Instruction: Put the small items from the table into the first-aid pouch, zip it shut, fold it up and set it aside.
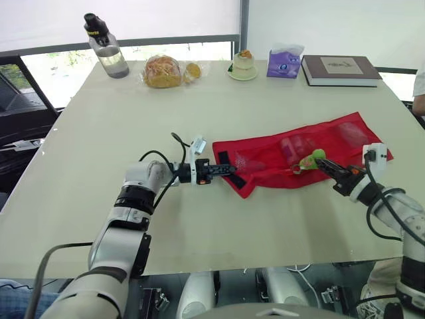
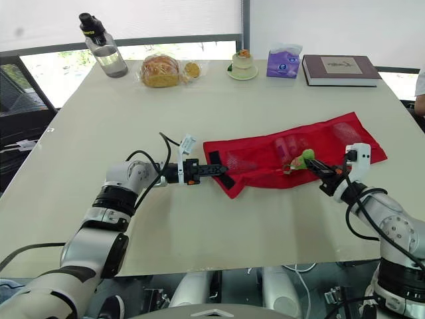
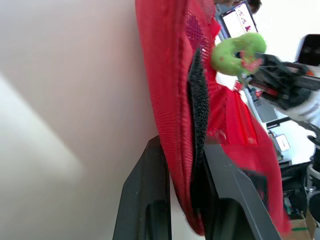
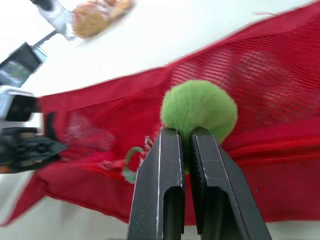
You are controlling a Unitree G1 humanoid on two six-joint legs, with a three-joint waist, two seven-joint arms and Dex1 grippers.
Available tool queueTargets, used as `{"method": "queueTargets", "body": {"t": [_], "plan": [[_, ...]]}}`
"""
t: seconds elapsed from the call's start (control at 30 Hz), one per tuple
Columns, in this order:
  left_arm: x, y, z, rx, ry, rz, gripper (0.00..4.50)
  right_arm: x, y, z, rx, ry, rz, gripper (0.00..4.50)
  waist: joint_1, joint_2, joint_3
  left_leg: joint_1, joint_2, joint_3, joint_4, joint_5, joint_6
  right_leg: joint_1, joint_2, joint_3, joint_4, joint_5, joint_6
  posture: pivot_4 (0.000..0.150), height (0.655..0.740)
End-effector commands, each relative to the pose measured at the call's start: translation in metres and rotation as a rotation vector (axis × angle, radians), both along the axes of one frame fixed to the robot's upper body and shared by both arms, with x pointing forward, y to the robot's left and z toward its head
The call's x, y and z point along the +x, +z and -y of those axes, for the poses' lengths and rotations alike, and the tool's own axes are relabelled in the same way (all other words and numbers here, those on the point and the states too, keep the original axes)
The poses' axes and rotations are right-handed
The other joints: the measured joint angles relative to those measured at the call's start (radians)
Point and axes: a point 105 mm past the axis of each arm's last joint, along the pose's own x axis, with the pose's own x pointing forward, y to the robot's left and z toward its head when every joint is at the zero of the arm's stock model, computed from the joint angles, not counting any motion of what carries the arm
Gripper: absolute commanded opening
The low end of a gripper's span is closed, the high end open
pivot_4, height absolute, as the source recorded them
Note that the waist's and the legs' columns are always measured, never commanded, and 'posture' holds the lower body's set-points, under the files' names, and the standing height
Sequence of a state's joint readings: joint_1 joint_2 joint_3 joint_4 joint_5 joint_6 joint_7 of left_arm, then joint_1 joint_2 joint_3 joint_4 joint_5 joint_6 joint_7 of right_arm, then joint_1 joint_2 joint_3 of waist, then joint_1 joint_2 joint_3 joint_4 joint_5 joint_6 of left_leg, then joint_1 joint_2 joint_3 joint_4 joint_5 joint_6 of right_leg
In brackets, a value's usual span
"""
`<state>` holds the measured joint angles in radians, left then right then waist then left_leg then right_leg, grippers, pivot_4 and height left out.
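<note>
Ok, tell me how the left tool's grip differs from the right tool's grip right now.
The left tool is clamped on the end of the red mesh pouch, beside its black strap. The right tool pinches a green pom-pom. The left tool works at the pouch's left end, while the right tool holds its pom-pom over the mesh nearer the other end. Both are shut on something.

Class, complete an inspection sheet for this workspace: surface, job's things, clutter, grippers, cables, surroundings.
Surface: pale table.
Job's things: red pouch lying unfolded; green pom-pom over it.
Clutter: bottle, bread, cup, tissues, book along the far edge.
Grippers: left gripper shut on the pouch's end; right gripper shut on the pom-pom.
Cables: black cable looped at the left wrist; another at the right wrist.
Surroundings: window behind; person at the right edge.
</note>
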<state>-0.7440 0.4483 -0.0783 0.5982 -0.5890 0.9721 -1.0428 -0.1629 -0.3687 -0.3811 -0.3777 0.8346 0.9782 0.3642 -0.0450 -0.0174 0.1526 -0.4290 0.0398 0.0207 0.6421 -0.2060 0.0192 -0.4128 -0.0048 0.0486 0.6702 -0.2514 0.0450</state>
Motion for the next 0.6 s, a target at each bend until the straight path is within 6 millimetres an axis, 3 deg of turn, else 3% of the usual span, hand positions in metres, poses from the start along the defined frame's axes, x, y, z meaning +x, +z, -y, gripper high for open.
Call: {"method": "queueTargets", "body": {"t": [0.03, 0.17, 0.3, 0.43, 0.6], "plan": [[0.003, -0.007, -0.018, 0.064, 0.056, -0.01, 0.23, -0.005, 0.007, -0.018, -0.013, 0.036, 0.037, 0.1, 0.001, 0.0, 0.0, 0.0, 0.0, 0.0, 0.0, 0.0, 0.0, 0.0, 0.0, 0.0, 0.0, 0.0, 0.0, 0.15, 0.74], [0.005, -0.007, -0.02, 0.067, 0.061, -0.005, 0.23, -0.012, -0.016, -0.03, -0.111, 0.063, -0.009, 0.1, 0.002, 0.0, 0.0, 0.0, 0.0, 0.0, 0.0, 0.0, 0.0, 0.0, 0.0, 0.0, 0.0, 0.0, 0.0, 0.15, 0.74], [0.001, -0.004, -0.017, 0.053, 0.025, 0.006, 0.23, -0.007, -0.041, -0.001, -0.352, -0.036, -0.028, 0.1, 0.002, 0.0, 0.0, 0.0, 0.0, 0.001, 0.0, 0.0, 0.0, 0.0, 0.0, 0.0, 0.0, -0.002, -0.003, 0.15, 0.74], [-0.003, -0.003, -0.016, 0.044, -0.005, 0.012, 0.23, 0.016, -0.031, 0.046, -0.531, -0.297, 0.085, 0.1, 0.002, 0.0, 0.0, 0.0, 0.0, 0.001, 0.0, 0.0, 0.0, 0.0, 0.0, 0.0, -0.001, -0.002, -0.003, 0.15, 0.74], [-0.005, -0.002, -0.015, 0.043, -0.016, 0.017, 0.23, 0.027, -0.02, 0.071, -0.627, -0.458, 0.187, 0.1, 0.002, 0.0, 0.0, -0.001, -0.001, 0.001, 0.0, 0.0, 0.0, 0.0, 0.0, 0.001, -0.001, -0.001, -0.001, 0.15, 0.74]]}}
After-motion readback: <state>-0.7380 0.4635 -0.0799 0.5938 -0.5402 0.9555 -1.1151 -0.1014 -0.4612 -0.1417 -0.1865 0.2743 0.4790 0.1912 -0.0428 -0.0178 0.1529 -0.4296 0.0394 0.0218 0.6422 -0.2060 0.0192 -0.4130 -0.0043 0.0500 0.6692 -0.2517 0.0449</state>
